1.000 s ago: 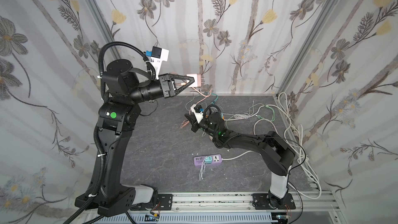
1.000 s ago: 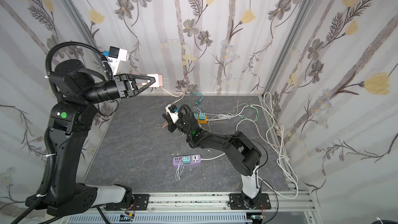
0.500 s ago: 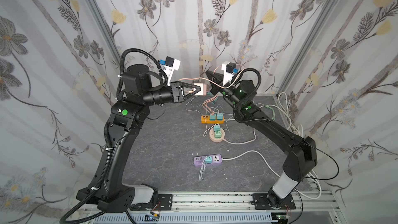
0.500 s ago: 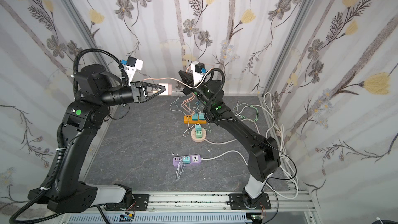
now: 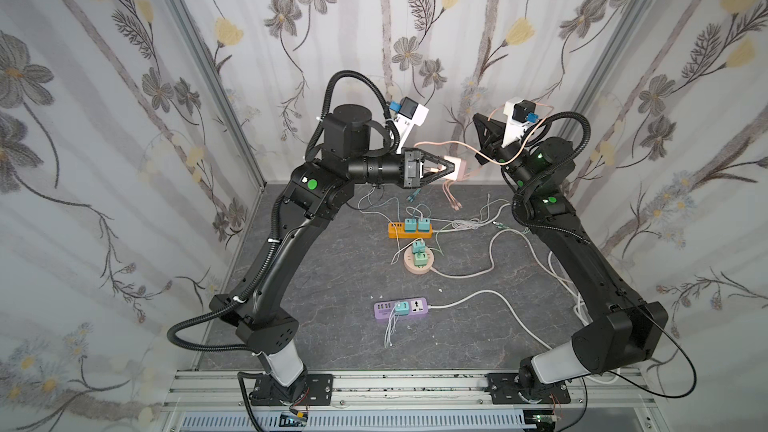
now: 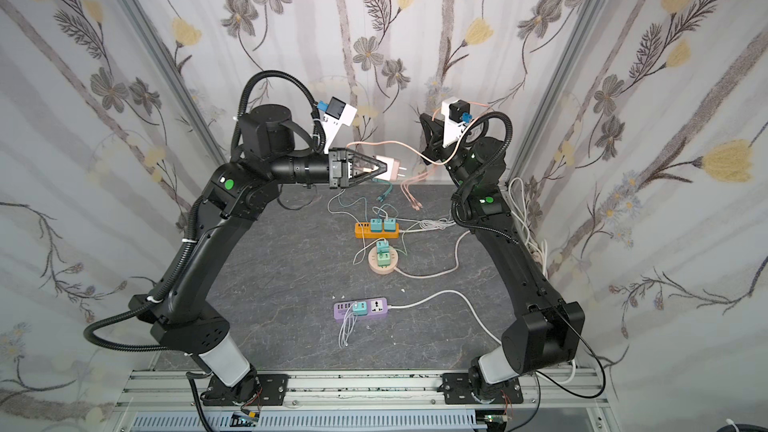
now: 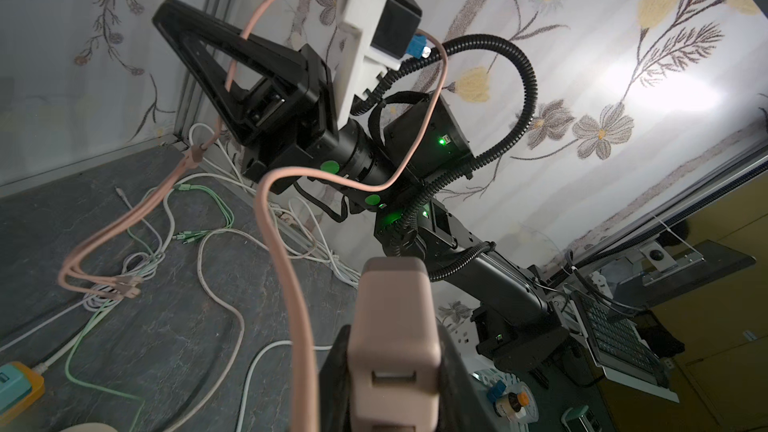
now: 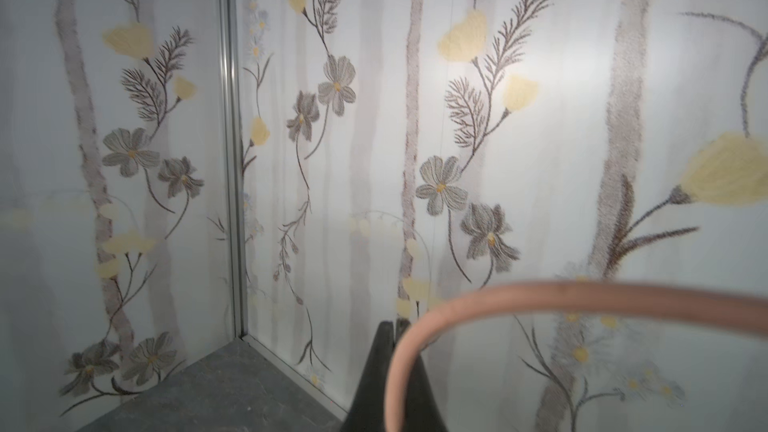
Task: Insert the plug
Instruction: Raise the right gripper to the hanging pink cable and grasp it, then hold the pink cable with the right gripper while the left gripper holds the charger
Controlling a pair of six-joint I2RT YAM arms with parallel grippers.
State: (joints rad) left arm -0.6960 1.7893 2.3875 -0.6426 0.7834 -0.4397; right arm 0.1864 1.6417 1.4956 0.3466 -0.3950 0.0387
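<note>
My left gripper [image 5: 451,167] [image 6: 384,169] is shut on the pink plug [image 5: 456,165] [image 6: 390,168] [image 7: 395,317], held level and high above the table near the back wall, prongs pointing right. The plug's pink cable [image 5: 434,144] [image 7: 286,268] [image 8: 540,290] arcs across and lies draped over my right gripper [image 5: 476,117] [image 6: 422,116] [image 7: 160,14] [image 8: 392,322]. That gripper is shut, raised to the right of the plug, and points up at the wall. The cable's ends [image 5: 452,199] hang in the air above the table.
A purple power strip [image 5: 401,308] with one teal plug and a free socket lies at the front middle. An orange strip [image 5: 395,230] and a round beige socket [image 5: 430,268], both holding teal plugs, lie behind it. White and green cables [image 5: 490,238] trail right.
My left arm has carried the plug rightward toward the middle. My right arm has risen from low over the table, then drawn back to the right, with the pink cable over it.
</note>
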